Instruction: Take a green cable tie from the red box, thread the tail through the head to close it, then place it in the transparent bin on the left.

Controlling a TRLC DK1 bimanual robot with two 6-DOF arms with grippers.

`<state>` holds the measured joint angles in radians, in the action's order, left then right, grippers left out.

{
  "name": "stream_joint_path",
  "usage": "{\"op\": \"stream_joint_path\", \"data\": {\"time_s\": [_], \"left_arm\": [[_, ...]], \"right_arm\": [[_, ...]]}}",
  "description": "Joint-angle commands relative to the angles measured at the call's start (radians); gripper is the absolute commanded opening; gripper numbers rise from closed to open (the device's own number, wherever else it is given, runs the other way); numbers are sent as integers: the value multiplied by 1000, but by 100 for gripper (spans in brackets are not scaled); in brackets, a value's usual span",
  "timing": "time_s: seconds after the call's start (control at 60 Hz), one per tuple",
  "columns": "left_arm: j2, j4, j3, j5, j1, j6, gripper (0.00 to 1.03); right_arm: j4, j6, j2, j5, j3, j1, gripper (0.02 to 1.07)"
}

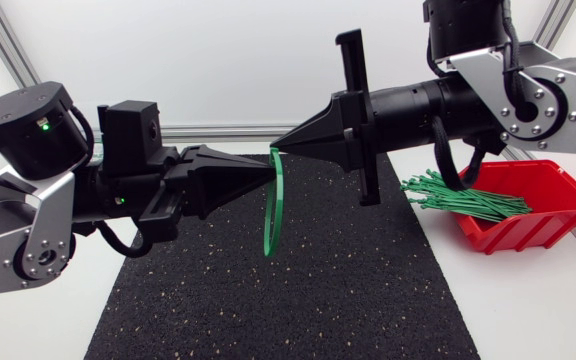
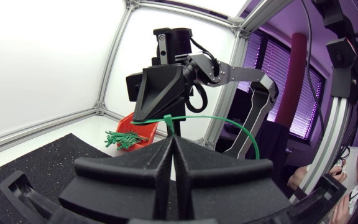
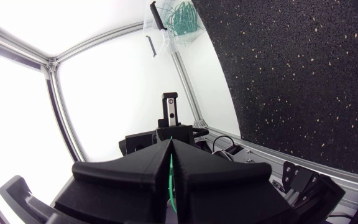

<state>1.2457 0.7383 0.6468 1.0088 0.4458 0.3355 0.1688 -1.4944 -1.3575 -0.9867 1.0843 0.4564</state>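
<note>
Held centre frame over the mat (image 1: 268, 310): green cable tie (image 1: 274, 215), bowed into a loop. Clamped shut on it, left pincer (image 1: 266, 168) and right pincer (image 1: 276, 150). Likely mid-threading; needed tail square to head, slow push, no twist.

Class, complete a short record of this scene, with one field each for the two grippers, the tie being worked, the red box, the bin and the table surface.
left gripper: shut on the cable tie, tip near the right's
right gripper: shut on the cable tie
cable tie: green, bent in a curve, held above the mat
red box: holds spare green ties
transparent bin: green ties inside
mat: black, speckled
</note>
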Motion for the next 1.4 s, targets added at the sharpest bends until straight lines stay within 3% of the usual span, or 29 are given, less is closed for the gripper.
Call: {"op": "stream_joint_path", "data": {"time_s": [0.0,0.317,0.6,0.717,0.8,0.85,0.883,0.933,0.983,1.067,1.15,1.233,1.383], "left_arm": [[-35,18,-29,16,24,-21,3],[-121,10,-49,20,67,-10,3],[-121,7,-45,20,64,-9,3],[-60,-39,-6,11,45,-4,3],[-3,-149,57,-10,27,-6,3],[23,-209,94,-19,21,-13,3],[26,-244,106,-35,21,-33,3],[26,-338,137,-72,24,-93,3],[23,-444,168,-121,33,-168,3],[24,-570,206,-197,48,-262,3],[24,-633,223,-285,67,-325,3],[18,-732,255,-431,94,-420,3],[9,-810,289,-628,100,-515,3]], "right_arm": [[17,13,12,26,-15,-5,8],[94,63,-38,99,11,14,8],[120,95,-34,117,20,33,8],[120,123,-9,117,28,42,9],[120,154,-5,103,39,36,23],[141,187,-5,100,55,33,38],[164,214,-6,102,66,36,40],[218,269,-17,131,94,41,40],[298,358,-38,161,132,51,49],[383,464,-68,241,177,51,53],[422,519,-81,307,197,48,53],[468,586,-94,422,221,51,55],[526,671,-111,569,247,47,56]]}}
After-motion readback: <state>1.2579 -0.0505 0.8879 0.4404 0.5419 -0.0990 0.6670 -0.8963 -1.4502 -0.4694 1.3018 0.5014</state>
